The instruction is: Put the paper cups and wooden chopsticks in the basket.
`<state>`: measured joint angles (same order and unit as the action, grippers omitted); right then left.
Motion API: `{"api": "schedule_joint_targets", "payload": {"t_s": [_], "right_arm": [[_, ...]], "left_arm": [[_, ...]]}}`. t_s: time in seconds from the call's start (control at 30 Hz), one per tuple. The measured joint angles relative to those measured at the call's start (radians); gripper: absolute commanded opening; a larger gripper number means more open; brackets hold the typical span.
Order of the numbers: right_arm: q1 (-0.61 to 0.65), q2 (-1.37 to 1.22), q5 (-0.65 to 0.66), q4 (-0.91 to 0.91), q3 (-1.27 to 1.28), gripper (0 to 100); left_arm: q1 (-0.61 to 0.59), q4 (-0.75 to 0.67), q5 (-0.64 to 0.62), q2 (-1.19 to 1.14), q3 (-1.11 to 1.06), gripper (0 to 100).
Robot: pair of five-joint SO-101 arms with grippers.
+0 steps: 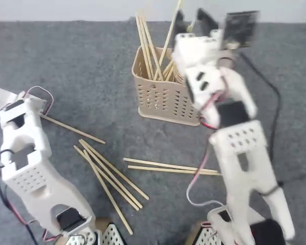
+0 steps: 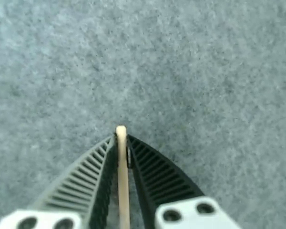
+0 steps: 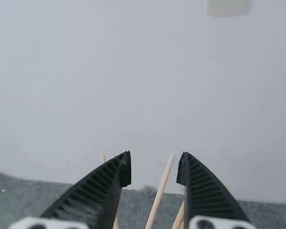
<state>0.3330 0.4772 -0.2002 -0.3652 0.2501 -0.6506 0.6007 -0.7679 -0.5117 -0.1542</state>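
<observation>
I get soft, even light everywhere. Ahead of the left gripper (image 2: pixel 122 142) the mat (image 2: pixel 181 62) shows no hard shadow or glare. Past the right gripper (image 3: pixel 154 168) the wall (image 3: pixel 133 71) is bright and flat. From above, the sticks (image 1: pixel 109 176) cast only faint shade.

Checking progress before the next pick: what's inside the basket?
Several wooden chopsticks stand leaning in the basket. The right arm covers its right side; what lies there cannot be seen.
</observation>
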Motion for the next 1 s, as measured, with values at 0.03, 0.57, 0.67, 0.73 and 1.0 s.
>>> {"api": "schedule_joint_targets", "payload": {"t_s": [0.03, 0.57, 0.67, 0.73, 1.0], "right_arm": [[-0.008, 0.034, -0.003, -0.055, -0.023, 15.7], [-0.074, 0.749, -0.107, -0.916, 0.407, 0.8], [-0.124, 0.908, -0.107, -0.905, 0.661, 0.8], [-0.175, 0.996, -0.077, -0.844, 0.83, 0.8], [-0.224, 1.316, 0.087, -0.618, 1.405, 0.9]], "left_arm": [[0.0, 0.0, 0.0, 0.0, 0.0, 1], [-0.003, 0.0, 0.0, 0.0, 0.0, 1], [-0.003, 0.0, 0.0, 0.003, 0.0, 1], [-0.003, 0.0, 0.0, 0.003, 0.0, 1], [0.014, 0.147, 0.044, 0.172, 0.031, 1]]}}
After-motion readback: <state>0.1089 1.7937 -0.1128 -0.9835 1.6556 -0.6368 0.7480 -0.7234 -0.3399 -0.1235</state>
